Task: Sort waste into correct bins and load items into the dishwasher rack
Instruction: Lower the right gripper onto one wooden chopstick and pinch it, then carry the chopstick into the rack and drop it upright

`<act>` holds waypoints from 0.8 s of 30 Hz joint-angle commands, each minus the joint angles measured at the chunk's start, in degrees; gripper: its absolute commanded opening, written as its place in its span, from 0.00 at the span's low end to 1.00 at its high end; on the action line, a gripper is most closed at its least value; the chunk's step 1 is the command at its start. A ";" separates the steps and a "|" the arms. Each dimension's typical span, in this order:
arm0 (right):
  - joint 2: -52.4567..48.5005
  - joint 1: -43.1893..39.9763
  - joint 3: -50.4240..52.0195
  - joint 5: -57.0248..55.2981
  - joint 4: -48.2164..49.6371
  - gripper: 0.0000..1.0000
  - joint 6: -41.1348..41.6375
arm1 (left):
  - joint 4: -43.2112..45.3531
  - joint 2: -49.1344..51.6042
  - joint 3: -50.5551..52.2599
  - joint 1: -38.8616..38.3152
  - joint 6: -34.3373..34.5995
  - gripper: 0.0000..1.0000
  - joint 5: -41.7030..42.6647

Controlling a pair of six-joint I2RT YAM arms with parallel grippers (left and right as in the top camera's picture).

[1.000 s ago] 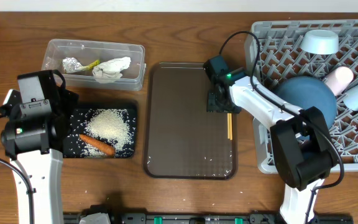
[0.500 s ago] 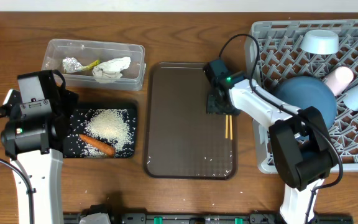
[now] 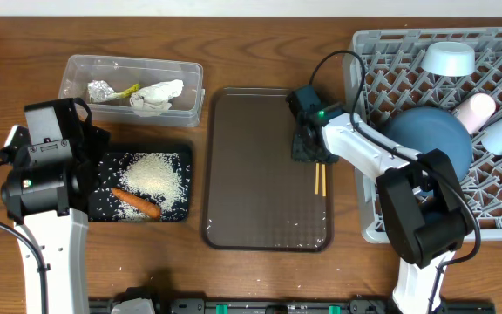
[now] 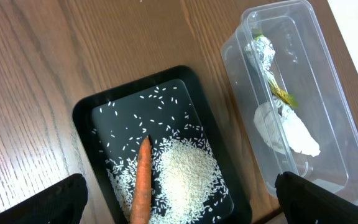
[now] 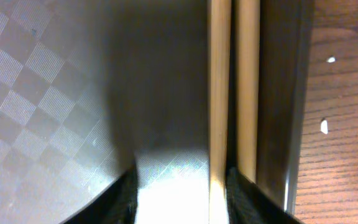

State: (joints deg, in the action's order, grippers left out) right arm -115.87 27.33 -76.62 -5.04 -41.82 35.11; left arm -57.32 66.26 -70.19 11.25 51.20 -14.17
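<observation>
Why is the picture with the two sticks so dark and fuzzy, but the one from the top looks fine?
Right wrist view: the camera looks from very close, so the chopsticks appear soft, a dark shadow falls across the brown tray, and a bright glare patch shines near the bottom edge. Overhead view: evenly lit and sharp.

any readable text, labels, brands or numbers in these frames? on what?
None readable.
No print shows on the clear tub, black tray, brown tray, rack or chopsticks.
The right arm shows only a green light, with no lettering visible.
</observation>
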 commanded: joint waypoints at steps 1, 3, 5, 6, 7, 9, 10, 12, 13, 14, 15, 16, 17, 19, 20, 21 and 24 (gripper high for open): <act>-1.44 0.17 1.84 0.13 0.55 0.30 2.14 | -0.31 -0.02 -0.11 0.26 -0.11 0.99 -1.36; -1.44 0.31 1.81 0.48 0.87 0.22 2.14 | -0.31 -0.02 -0.11 0.26 -0.09 0.99 -1.36; -1.38 0.39 1.46 2.08 1.25 0.13 2.12 | -0.31 -0.02 -0.11 0.26 -0.09 0.99 -1.36; -1.36 0.39 1.20 3.13 1.36 0.08 2.12 | -0.31 -0.02 -0.11 0.26 -0.11 0.99 -1.36; -1.29 0.39 0.79 4.24 1.33 0.02 2.10 | -0.31 -0.02 -0.11 0.26 -0.11 0.99 -1.36; -0.94 0.37 0.11 5.86 1.38 0.01 1.90 | -0.31 -0.02 -0.11 0.26 -0.09 0.99 -1.36; -0.68 0.39 -0.31 6.16 1.31 0.01 1.88 | -0.31 -0.02 -0.11 0.26 -0.11 0.99 -1.36; -0.11 0.39 -1.01 6.19 1.09 0.01 1.40 | -0.31 -0.02 -0.11 0.26 -0.11 0.99 -1.36; 0.15 0.37 -1.27 6.16 0.96 0.01 1.05 | -0.31 -0.02 -0.11 0.26 -0.11 0.99 -1.36; 0.76 0.35 -1.70 6.16 0.48 0.01 1.01 | -0.31 -0.02 -0.11 0.26 -0.09 0.99 -1.36; 1.18 0.31 -2.03 6.19 0.09 0.01 1.01 | -0.31 -0.02 -0.11 0.26 -0.11 0.99 -1.38; 1.90 0.17 -2.51 6.19 -0.63 0.01 0.96 | -0.31 -0.02 -0.11 0.26 -0.09 0.99 -1.36; 2.54 0.02 -2.95 6.21 -1.20 0.01 0.57 | -0.31 -0.02 -0.11 0.26 -0.09 0.99 -1.38; 4.66 -0.66 -3.74 6.88 -2.01 0.01 -1.42 | -0.31 -0.02 -0.11 0.26 -0.09 0.99 -1.36; 5.81 -1.07 -4.02 7.02 -2.49 0.01 -2.12 | -0.31 -0.02 -0.11 0.26 -0.11 0.99 -1.36; 7.28 -1.64 -4.28 6.97 -2.97 0.01 -2.86 | -0.31 -0.02 -0.11 0.26 -0.11 0.99 -1.38; 12.35 -3.96 -4.35 6.99 -3.74 0.01 -6.95 | -0.31 -0.02 -0.11 0.26 -0.11 0.99 -1.38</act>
State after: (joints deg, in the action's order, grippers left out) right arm -109.95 25.96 -78.85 1.80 -45.23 32.75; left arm -57.32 66.26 -70.19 11.25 51.20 -14.17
